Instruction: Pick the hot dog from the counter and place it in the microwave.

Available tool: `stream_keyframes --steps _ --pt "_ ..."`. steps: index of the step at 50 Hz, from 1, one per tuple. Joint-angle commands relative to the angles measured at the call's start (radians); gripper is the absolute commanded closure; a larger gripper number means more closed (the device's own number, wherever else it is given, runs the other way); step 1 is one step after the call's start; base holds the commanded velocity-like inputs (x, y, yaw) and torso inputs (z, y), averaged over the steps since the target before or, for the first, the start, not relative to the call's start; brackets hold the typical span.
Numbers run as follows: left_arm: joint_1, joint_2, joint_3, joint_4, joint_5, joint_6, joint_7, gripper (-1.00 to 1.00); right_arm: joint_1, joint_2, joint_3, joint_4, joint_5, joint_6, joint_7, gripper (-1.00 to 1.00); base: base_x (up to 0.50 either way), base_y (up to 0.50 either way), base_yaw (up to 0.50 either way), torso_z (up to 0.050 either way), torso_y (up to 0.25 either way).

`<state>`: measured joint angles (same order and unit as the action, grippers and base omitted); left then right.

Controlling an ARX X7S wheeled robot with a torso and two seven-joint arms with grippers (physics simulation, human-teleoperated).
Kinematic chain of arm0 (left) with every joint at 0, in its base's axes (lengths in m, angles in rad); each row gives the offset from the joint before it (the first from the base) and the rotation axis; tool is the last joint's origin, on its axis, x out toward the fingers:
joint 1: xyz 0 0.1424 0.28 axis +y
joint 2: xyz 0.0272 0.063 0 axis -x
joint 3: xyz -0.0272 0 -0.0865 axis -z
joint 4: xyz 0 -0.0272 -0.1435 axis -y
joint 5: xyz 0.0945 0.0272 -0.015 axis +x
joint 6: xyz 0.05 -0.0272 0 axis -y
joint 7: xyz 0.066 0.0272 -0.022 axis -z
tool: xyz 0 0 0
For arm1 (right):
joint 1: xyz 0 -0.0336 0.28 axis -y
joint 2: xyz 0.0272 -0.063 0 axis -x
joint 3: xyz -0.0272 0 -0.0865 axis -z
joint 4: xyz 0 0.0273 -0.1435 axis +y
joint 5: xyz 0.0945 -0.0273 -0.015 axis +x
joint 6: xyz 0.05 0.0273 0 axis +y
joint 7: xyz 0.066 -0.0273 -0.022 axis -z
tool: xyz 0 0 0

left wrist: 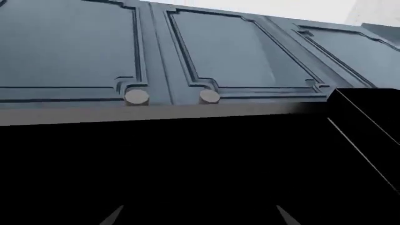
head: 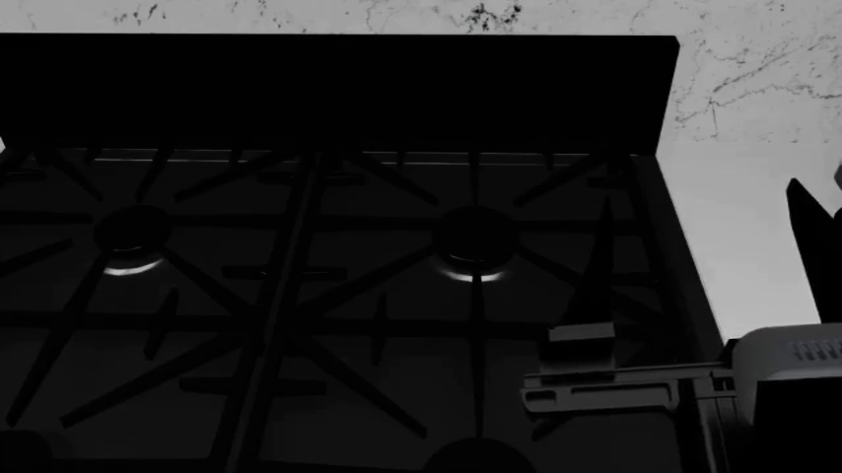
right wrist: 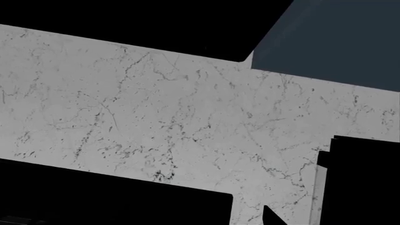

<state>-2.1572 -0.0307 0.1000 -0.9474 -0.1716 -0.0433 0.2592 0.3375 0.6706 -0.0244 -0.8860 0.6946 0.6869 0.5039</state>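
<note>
The hot dog is not in any view. A strip of the white counter [head: 752, 232] shows to the right of the stovetop in the head view. My right gripper [head: 826, 217] hangs over this strip with its dark fingers apart and nothing between them. In the right wrist view only one fingertip [right wrist: 272, 216] shows against the marble wall. My left gripper [left wrist: 200, 216] is open and empty, its two fingertips wide apart over a black mass below blue-grey cabinet doors [left wrist: 225, 51]. I cannot tell whether that mass is the microwave.
A black stovetop [head: 329, 296] with grates and four burners fills the head view, with a black back panel [head: 342, 89] behind it. A white marble-veined wall [head: 750, 79] rises behind. The cabinet doors carry two round knobs [left wrist: 137, 96]. A dark block [right wrist: 362, 178] stands by the wall.
</note>
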Motion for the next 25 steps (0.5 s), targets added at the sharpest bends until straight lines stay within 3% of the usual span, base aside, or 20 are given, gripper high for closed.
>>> stream_keyframes --steps 1,17,25 --pt "0.052 -0.008 0.009 0.117 -0.027 0.14 0.008 -1.0 -0.004 0.004 0.0 -0.007 0.002 0.0 0.007 -1.0 0.0 0.0 0.0 0.0 0.0" --pt "0.124 -0.012 0.007 0.28 -0.076 0.343 0.012 -1.0 -0.005 0.009 -0.003 -0.007 0.006 -0.002 0.011 -1.0 0.0 0.0 0.0 0.0 0.0" --pt "0.227 -0.045 0.02 0.548 -0.135 0.207 -0.016 -1.0 -0.001 0.003 -0.018 0.006 -0.005 -0.012 0.006 -1.0 0.0 0.0 0.0 0.0 0.0"
